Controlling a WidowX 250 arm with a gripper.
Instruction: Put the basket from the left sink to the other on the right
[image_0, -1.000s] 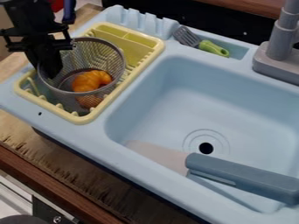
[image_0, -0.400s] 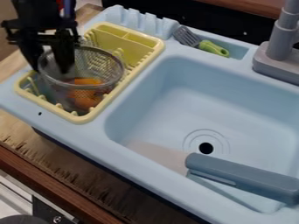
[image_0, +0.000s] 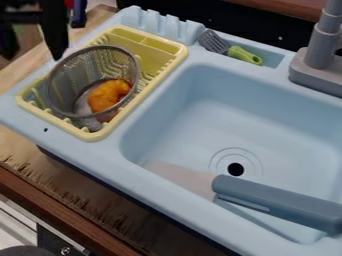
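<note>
Camera view: basket (image_0: 80, 70) tilted in the yellow rack (image_0: 141, 96). Judged light and thin-walled, stiffest at its rim; mesh may flex if squeezed. Recommended hold: the rim, one finger inside, as the load could roll. Gripper (image_0: 33, 58) left of the rack, fingers spread, holding nothing. Contents: orange food piece (image_0: 107, 96) in the basket; knife (image_0: 277, 200) in the sink (image_0: 200, 80), right of the rack.

Basket (image_0: 93, 81) of grey metal mesh; rack (image_0: 175, 59) of smooth yellow plastic; sink (image_0: 180, 127) of smooth, satin pale-blue plastic; knife handle (image_0: 277, 201) of matt blue-grey plastic; table (image_0: 73, 187) of wood-look surface, its top rough and splintered in appearance.
</note>
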